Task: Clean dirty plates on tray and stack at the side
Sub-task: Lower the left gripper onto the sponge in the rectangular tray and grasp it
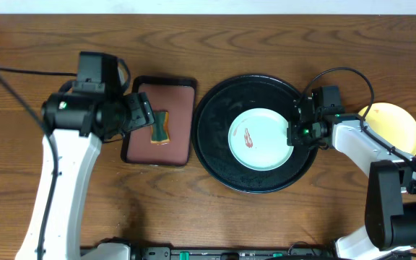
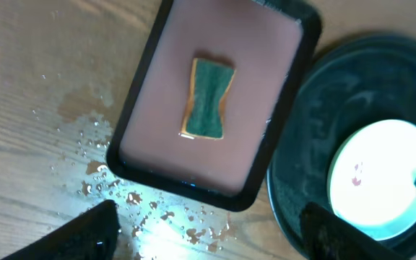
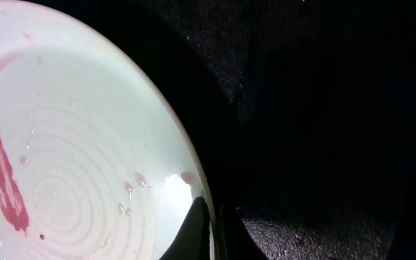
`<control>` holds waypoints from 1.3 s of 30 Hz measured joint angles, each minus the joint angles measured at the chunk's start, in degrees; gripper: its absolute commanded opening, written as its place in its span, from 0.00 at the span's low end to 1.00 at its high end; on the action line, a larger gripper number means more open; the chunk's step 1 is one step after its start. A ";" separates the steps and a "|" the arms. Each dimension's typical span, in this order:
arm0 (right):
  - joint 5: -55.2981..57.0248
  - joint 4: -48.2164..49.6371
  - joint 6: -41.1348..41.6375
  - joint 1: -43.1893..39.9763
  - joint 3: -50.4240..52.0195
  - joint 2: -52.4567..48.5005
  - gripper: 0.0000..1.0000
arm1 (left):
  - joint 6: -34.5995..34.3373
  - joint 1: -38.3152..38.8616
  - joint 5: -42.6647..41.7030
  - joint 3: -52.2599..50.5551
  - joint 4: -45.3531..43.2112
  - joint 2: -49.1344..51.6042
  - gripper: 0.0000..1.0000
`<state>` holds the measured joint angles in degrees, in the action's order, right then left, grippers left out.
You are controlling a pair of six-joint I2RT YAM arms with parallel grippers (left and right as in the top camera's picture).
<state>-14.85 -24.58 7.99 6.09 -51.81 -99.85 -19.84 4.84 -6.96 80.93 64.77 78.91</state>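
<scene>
overhead, my left gripper (image 1: 152, 115) hangs above the sponge (image 1: 159, 128) on the reddish tray (image 1: 180, 100), left of centre. my right gripper (image 1: 293, 135) meets the smeared mint plate (image 1: 262, 141) in the black tray (image 1: 214, 115). a yellow plate (image 1: 396, 123) lies near the right edge. left wrist: fingers (image 2: 85, 235) wide apart. right wrist: fingertips (image 3: 196, 230) nearly together at the plate's rim; i cannot tell whether they pinch it.

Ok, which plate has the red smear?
The mint-blue plate on the black tray; the yellow plate out on the table at the right shows no smear.
</scene>
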 measured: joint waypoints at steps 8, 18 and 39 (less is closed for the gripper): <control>-0.31 -0.04 0.57 0.00 0.00 0.00 0.01 | 0.00 1.25 0.00 -0.76 -2.05 16.65 0.56; -0.42 -0.04 0.57 0.00 0.00 0.00 0.01 | -0.02 3.48 0.50 -1.75 -7.04 36.52 0.30; -0.46 -0.04 0.59 0.00 0.00 0.00 0.01 | 0.81 3.63 2.47 -0.31 -8.87 27.30 0.51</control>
<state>-15.31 -24.62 8.58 6.09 -51.81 -99.85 -19.03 8.47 -4.49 80.62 55.90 106.21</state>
